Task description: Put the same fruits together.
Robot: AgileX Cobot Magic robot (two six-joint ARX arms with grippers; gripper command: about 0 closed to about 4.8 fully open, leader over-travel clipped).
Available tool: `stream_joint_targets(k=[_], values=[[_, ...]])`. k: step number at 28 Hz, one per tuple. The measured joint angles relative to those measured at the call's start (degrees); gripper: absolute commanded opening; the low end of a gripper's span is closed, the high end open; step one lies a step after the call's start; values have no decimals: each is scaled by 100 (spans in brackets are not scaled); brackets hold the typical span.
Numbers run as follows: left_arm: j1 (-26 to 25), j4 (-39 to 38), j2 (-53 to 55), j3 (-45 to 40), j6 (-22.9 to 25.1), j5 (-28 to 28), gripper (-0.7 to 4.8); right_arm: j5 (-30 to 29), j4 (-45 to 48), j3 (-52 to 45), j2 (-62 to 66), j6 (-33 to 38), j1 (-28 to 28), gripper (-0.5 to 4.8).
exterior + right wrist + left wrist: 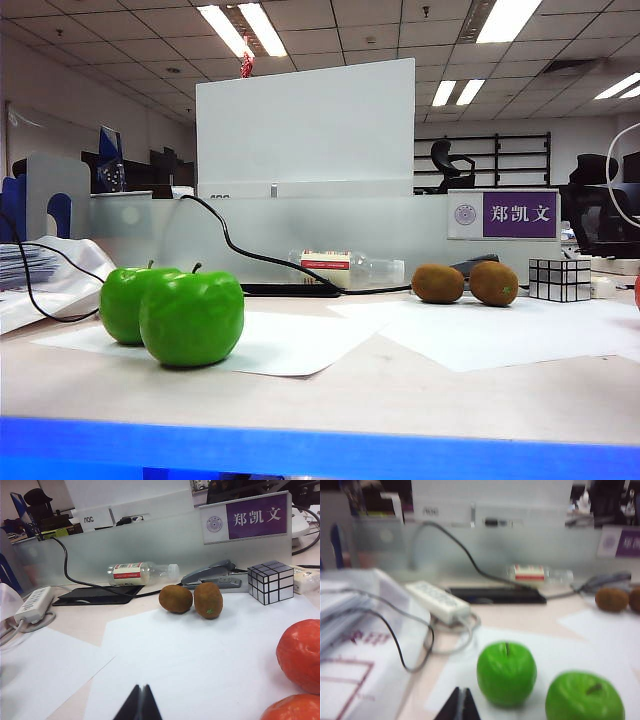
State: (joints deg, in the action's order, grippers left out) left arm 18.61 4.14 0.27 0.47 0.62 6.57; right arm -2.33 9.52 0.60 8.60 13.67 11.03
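Two glossy green apples [125, 303] [192, 317] stand close together on white paper at the left. In the left wrist view both apples [506, 672] [583, 697] lie just ahead of my left gripper [461, 692], which is shut and empty. Two brown kiwis [438, 283] [494, 283] sit side by side at the back right. The right wrist view shows these kiwis [175, 598] [208, 600] well ahead of my right gripper [141, 689], shut and empty over paper. Two orange-red fruits [300, 655] [292, 707] lie close beside that gripper. Neither gripper shows in the exterior view.
A silver mirrored cube [270, 581] stands near the kiwis, with a grey stapler [212, 574] and a lying plastic bottle [140, 573] behind them. A white power strip [437, 600] with cables and a paper stack [350, 645] lie to the left. A frosted partition [300, 225] closes the back.
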Motion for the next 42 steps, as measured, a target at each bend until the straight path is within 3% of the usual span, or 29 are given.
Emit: stream_joint_targets(k=[15,16,19,23,25,42], values=[[0,116,-2,0,0,4,-4,0,0,0,0,0,0,-1],[-39,107,-2,0,177,4,-4,0,0,0,0,0,0,-1],[-955,-144,-2,0,-153,2,-4,0,0,0,0,-2,0,0],[-1690,-140,-9,0,-330,-546,-4,2,0,0,0,0,0,0],[-1821,-140,-9,0,-372,-763,-4,2,0,0,0,0,0,-1],[-1867,-411,-9,0,-413,-1047,-4,2,0,0,0,0,0,-1]])
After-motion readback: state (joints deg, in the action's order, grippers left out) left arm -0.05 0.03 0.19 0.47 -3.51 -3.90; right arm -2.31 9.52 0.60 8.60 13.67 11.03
